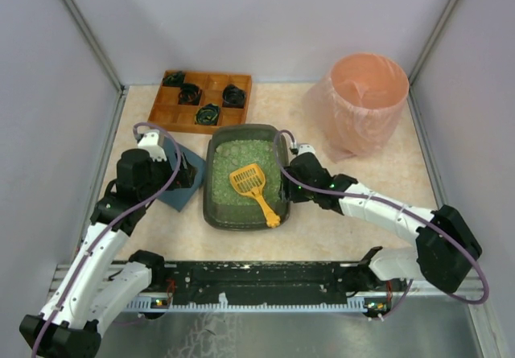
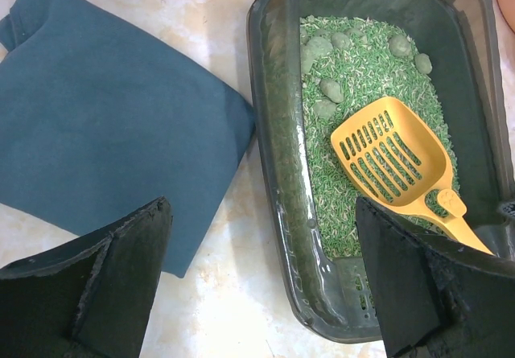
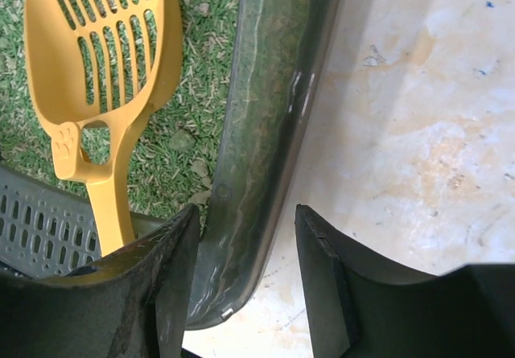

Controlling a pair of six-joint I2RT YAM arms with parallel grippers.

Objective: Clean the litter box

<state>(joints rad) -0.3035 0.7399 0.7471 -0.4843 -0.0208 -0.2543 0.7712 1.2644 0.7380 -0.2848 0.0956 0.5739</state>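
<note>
The dark grey-green litter box [image 1: 211, 205] sits mid-table with green litter and a yellow slotted scoop [image 1: 252, 185] lying in it. My left gripper [image 1: 193, 174] is open at the box's left side; in the left wrist view [image 2: 261, 285] its jaws hover high above the table. Grey-green clumps [image 2: 322, 48] lie at the far end, beyond the scoop [image 2: 394, 157]. My right gripper [image 1: 286, 185] is open; in the right wrist view [image 3: 245, 285] its jaws straddle the right rim [image 3: 265, 133], the outer finger clear of it. The scoop [image 3: 96, 52] lies just inside.
A blue folded cloth [image 2: 105, 117] lies left of the box, partly under my left gripper. An orange-brown wooden compartment tray [image 1: 201, 96] with dark items stands at the back left. A tall pink bag-lined bin [image 1: 366, 100] stands at the back right.
</note>
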